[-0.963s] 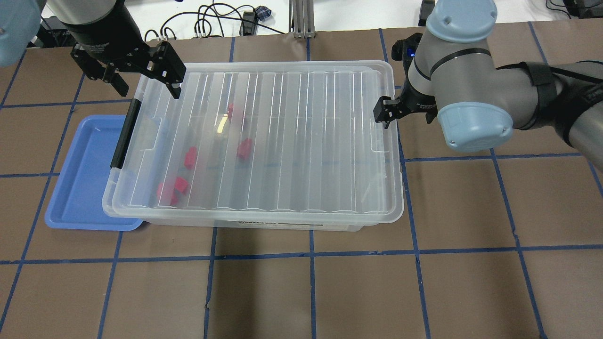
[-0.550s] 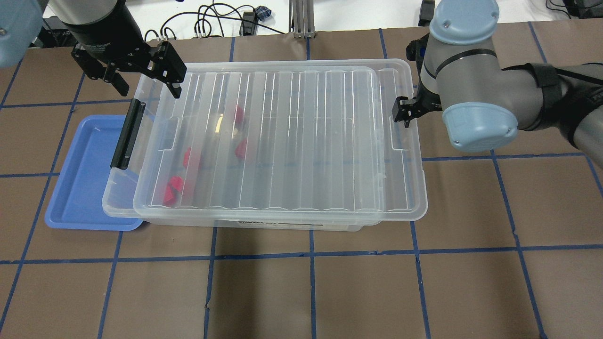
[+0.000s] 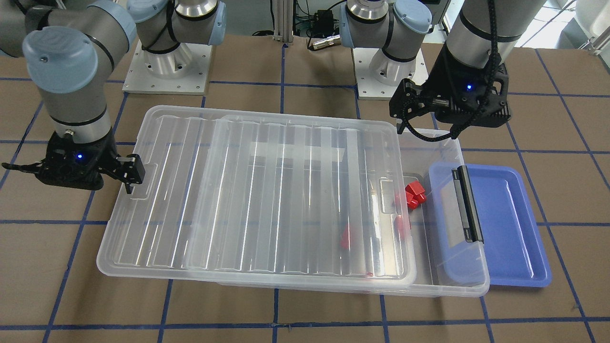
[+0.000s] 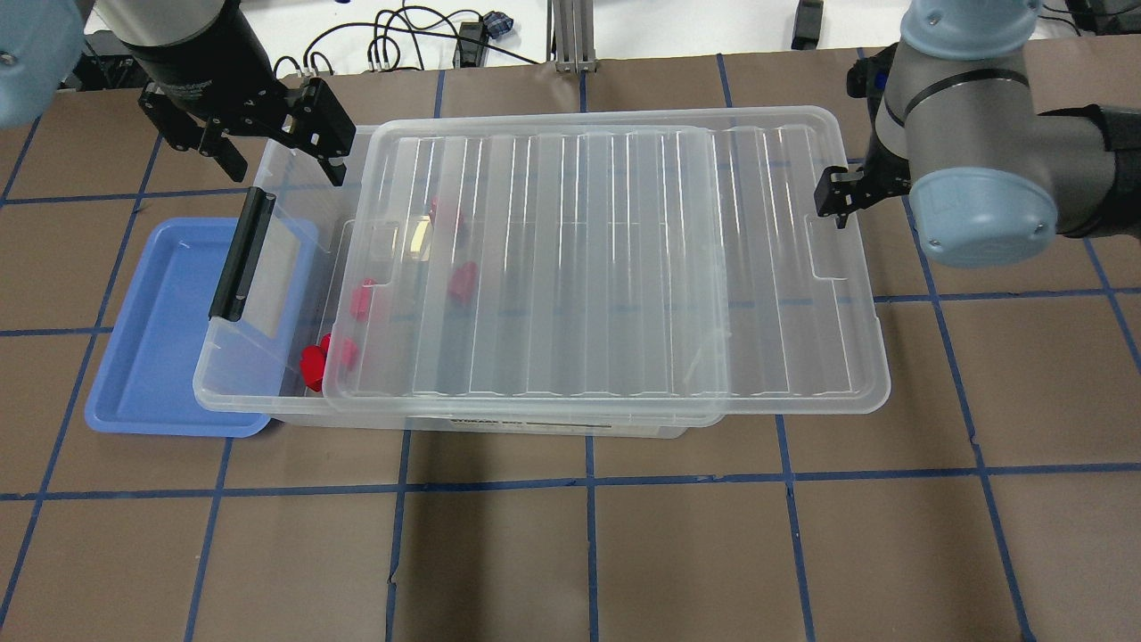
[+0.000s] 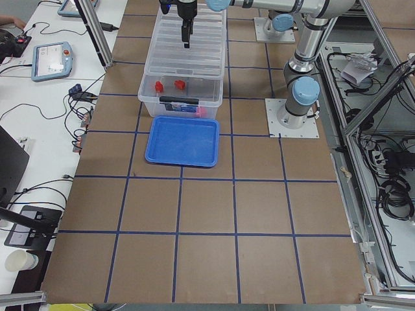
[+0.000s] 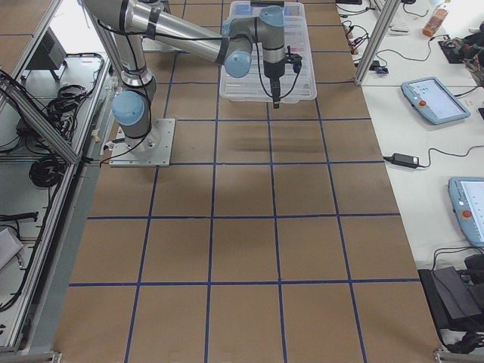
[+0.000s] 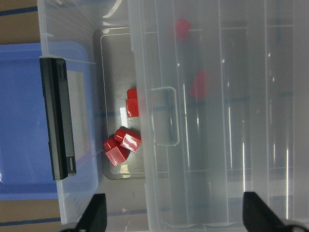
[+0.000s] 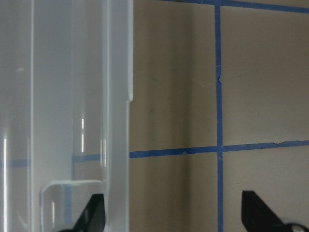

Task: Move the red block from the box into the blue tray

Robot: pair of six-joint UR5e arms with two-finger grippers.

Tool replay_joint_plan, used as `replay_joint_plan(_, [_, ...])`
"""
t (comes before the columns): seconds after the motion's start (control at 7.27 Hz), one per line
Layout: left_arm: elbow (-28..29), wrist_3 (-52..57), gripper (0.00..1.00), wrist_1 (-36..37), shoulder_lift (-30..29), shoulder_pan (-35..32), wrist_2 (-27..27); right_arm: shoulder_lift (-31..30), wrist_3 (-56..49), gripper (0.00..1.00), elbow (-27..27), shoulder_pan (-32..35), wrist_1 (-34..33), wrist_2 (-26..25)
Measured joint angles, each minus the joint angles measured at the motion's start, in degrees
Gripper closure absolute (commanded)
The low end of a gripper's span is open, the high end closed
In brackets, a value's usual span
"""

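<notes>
Obs., standing at the table (image 4: 588, 553). All positions are given from the box (image 4: 267, 392).

- The box is a clear bin with a black latch bar (image 4: 239, 254) on one end. Its ribbed lid (image 4: 606, 267) lies flat on the box but is offset toward the end opposite the latch and overhangs there. A strip of the box interior at the latch end is uncovered.
- A cluster of red blocks (image 7: 120, 145) sits on the box floor in the uncovered strip, near the latch-end wall. Another lies half under the lid's edge, and two more show dimly through the lid, further into the box. (The cluster is tight, so I cannot tell the count.)
- The blue tray (image 4: 151, 330) lies on the table at the box's latch end, outside the box. The box rim overlaps the tray's near edge in the overhead view. No block is in it.
- The left gripper (image 4: 281, 160) hangs above the box's latch end, clear of the rim. Its fingers are spread wide and grasp nothing. The left wrist camera looks straight down into the uncovered strip.
- The right gripper (image 8: 174, 215) is at the lid's overhanging end, past the box's far end. Its fingers are spread and straddle the lid's end edge. One fingertip (image 8: 94, 212) is at the lid's handle recess and the other is over bare table. Nothing is pinched between them, and I cannot tell whether that fingertip touches the lid.
</notes>
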Motion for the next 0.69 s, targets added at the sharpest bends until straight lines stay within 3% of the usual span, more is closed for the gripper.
replay_joint_plan(0.41, [-2.06, 0.26, 0.0, 0.91, 0.02, -0.15, 0.75, -0.12, -5.92, 0.0, -0.21, -5.28, 0.24, 0.21])
replay_joint_plan(0.69, [-4.23, 1.03, 0.0, 5.29, -2.07, 0.21, 0.54, -0.73, -6.64, 0.0, -0.06, -6.16, 0.49, 0.34])
